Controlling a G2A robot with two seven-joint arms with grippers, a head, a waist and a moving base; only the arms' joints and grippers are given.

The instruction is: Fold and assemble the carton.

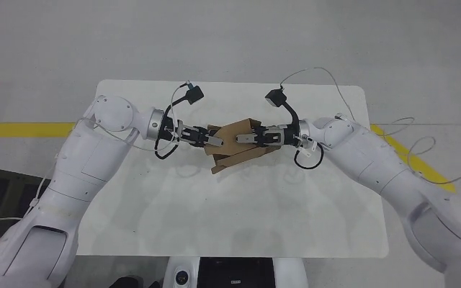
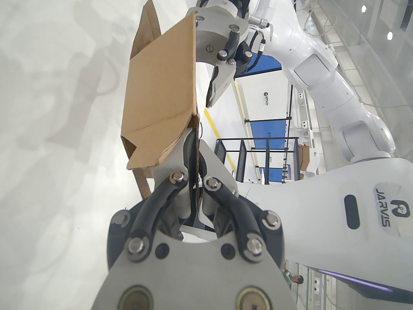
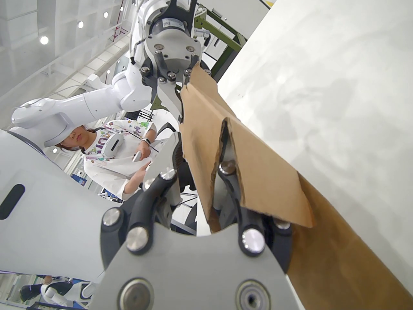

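Observation:
A brown carton (image 1: 232,144), half folded, hangs over the middle of the white table (image 1: 302,216) between my two arms. My left gripper (image 1: 209,140) comes in from the left and is shut on a flap edge of the carton (image 2: 161,98), with the cardboard pinched between its fingers (image 2: 193,153). From the right, my right gripper (image 1: 246,137) stands open with its jaws on either side of a carton wall (image 3: 200,162). One finger (image 3: 163,161) is outside that wall and the other (image 3: 227,170) sits inside the fold. Its outer finger (image 2: 219,82) stands just off the panel's edge.
The table's far edge (image 1: 230,82) lies a short way behind the carton, and the near half of the tabletop (image 1: 238,223) is bare. Loose cables (image 1: 317,72) arc above both wrists. A yellow floor stripe (image 1: 36,129) runs past the table's sides.

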